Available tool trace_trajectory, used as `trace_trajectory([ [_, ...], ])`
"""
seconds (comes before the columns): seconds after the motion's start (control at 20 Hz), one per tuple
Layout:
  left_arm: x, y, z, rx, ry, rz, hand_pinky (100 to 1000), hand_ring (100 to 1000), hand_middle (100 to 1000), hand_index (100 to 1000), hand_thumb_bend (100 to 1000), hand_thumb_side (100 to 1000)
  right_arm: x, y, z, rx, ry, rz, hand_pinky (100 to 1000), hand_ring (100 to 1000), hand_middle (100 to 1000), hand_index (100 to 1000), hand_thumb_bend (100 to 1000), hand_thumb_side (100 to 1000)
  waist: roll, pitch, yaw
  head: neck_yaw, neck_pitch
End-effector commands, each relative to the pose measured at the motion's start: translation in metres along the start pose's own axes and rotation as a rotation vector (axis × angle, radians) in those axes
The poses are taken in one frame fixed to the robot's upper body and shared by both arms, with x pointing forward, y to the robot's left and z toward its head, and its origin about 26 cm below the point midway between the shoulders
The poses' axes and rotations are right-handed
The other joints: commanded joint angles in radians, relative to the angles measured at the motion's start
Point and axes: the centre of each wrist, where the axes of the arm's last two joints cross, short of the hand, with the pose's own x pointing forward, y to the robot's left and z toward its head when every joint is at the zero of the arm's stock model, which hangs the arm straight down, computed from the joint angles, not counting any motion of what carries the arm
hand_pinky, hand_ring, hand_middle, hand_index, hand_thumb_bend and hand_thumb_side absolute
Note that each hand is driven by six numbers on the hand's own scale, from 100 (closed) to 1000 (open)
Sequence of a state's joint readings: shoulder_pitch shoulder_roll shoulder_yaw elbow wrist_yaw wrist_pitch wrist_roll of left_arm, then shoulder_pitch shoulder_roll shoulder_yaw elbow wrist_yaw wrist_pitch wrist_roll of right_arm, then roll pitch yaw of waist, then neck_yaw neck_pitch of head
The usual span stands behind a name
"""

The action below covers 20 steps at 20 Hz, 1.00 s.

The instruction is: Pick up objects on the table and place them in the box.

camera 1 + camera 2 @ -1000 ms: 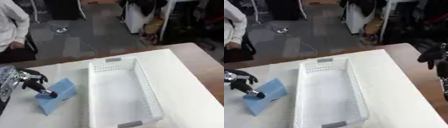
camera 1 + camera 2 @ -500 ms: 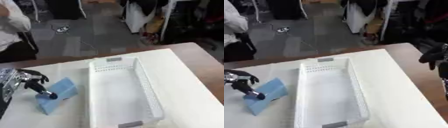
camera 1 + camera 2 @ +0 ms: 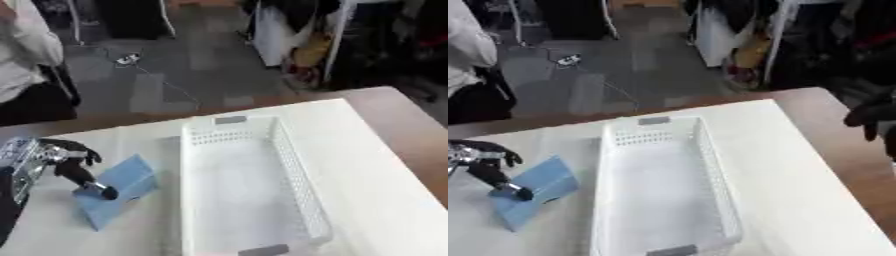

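- The left hand (image 3: 66,165) comes in at the 9 o'clock edge of the table (image 3: 376,165); its dark fingers (image 3: 87,182) are open at the blue object (image 3: 118,192), one tip over it, not grasping it.
- The blue object is a flat, light-blue rectangular piece, tilted corner-up, resting on the white tabletop just beside the box at the box's 9 o'clock side, outside it.
- The right hand (image 3: 868,116) shows at the 3 o'clock edge of the right eye view, a dark shape over the brown table border; whether it is clenched or released cannot be told.
- The box (image 3: 293,170) is a long white perforated basket at table centre; nothing shows inside it.
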<state>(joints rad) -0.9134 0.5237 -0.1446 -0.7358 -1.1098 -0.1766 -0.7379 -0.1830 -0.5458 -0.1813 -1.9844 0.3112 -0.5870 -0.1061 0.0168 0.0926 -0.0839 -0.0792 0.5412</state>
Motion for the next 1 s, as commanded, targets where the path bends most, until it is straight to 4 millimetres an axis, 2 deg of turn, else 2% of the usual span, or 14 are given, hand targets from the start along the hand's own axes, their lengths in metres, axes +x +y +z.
trace_trajectory([
  [0.05, -0.0018, 0.0024, 0.0009, 0.009, 0.010, -0.014, 581, 800, 893, 991, 1000, 765, 0.0023, -0.0064, -0.0082, 0.004, -0.032, 0.015, 188, 433, 484, 579, 100, 995, -0.002, -0.007, -0.002, 0.006, -0.012],
  [0.65, 0.0002, -0.0065, -0.0060, -0.027, -0.021, 0.007, 570, 791, 886, 992, 1000, 760, 0.0023, -0.0065, -0.0103, 0.000, -0.038, 0.011, 188, 433, 484, 579, 100, 996, -0.001, -0.005, -0.007, 0.010, -0.011],
  [1.0, 0.0003, -0.0047, -0.0054, -0.052, -0.038, 0.034, 574, 792, 886, 993, 1000, 776, 0.0023, -0.0067, -0.0102, 0.000, -0.037, 0.009, 188, 433, 484, 579, 100, 999, 0.000, -0.007, -0.007, 0.009, -0.010],
])
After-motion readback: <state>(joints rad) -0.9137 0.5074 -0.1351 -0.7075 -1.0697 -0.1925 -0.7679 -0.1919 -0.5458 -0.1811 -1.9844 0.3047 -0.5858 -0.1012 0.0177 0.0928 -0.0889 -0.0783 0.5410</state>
